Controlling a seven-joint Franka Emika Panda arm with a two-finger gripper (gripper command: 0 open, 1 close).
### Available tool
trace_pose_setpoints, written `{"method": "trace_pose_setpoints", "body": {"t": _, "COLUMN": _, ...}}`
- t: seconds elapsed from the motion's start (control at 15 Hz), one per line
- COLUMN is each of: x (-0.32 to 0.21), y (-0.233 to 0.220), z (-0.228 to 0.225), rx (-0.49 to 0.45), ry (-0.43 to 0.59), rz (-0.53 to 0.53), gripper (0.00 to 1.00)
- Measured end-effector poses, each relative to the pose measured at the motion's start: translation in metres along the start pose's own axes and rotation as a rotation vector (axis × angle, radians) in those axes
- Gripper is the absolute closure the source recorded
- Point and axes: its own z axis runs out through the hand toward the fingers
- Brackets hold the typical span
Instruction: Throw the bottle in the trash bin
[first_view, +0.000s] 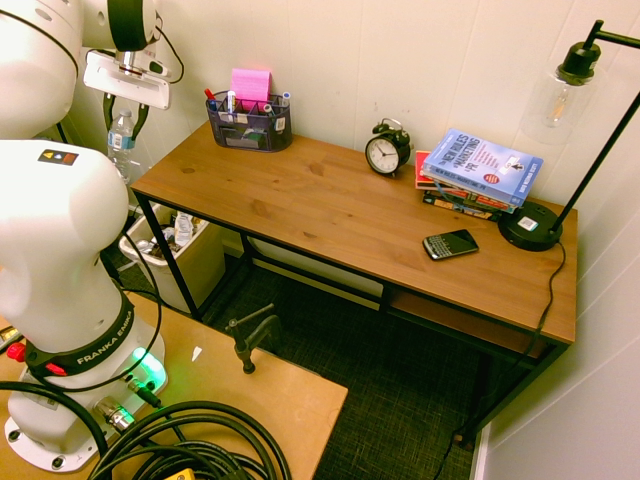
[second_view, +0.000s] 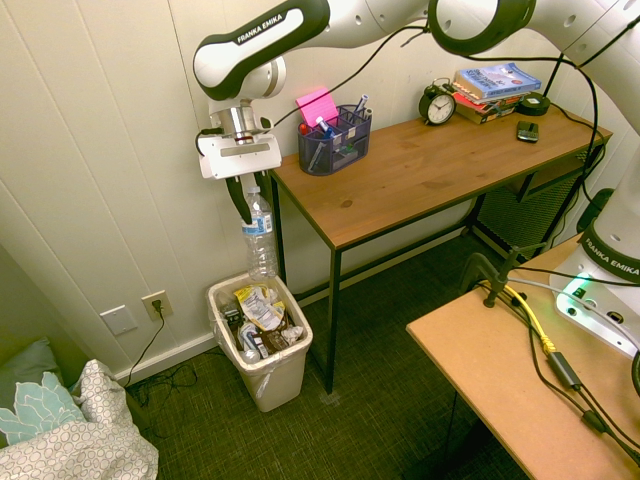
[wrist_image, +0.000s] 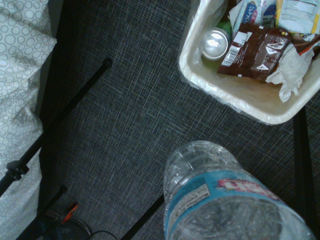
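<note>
Second exterior view: gripper (second_view: 243, 207) hangs beside the desk's (second_view: 420, 170) end, off its short edge, fingers pointing down and straddling the neck of the bottle (second_view: 260, 238); bottle hangs upright, long axis near vertical, cap end up among the fingers, base down toward the trash bin (second_view: 262, 347). Whether the fingers press the neck or have slackened, cannot tell from these views (no visible gap, bottle not plainly free). Relation that matters: bottle's base sits beside the bin's mouth, over carpet outside the rim; bin already piled with wrappers and a can. Wrist view: bottle's shoulder and blue label fill the foreground, with carpet directly beyond it and the bin's rim off to one side. Judgement: a drop from here should land inside, though close to the rim; the heaped rubbish could tip the bottle out.
</note>
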Motion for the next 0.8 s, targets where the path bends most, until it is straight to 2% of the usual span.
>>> {"method": "trace_pose_setpoints", "body": {"t": 0.47, "x": -0.002, "y": -0.002, "z": -0.021, "rx": 0.030, "ry": 0.028, "rz": 0.002, "gripper": 0.00}}
{"method": "trace_pose_setpoints", "body": {"t": 0.6, "x": -0.005, "y": -0.001, "z": -0.045, "rx": 0.085, "ry": 0.120, "rz": 0.028, "gripper": 0.00}}
{"method": "trace_pose_setpoints", "body": {"t": 0.8, "x": -0.038, "y": 0.011, "z": -0.111, "rx": 0.165, "ry": 0.280, "rz": 0.045, "gripper": 0.00}}
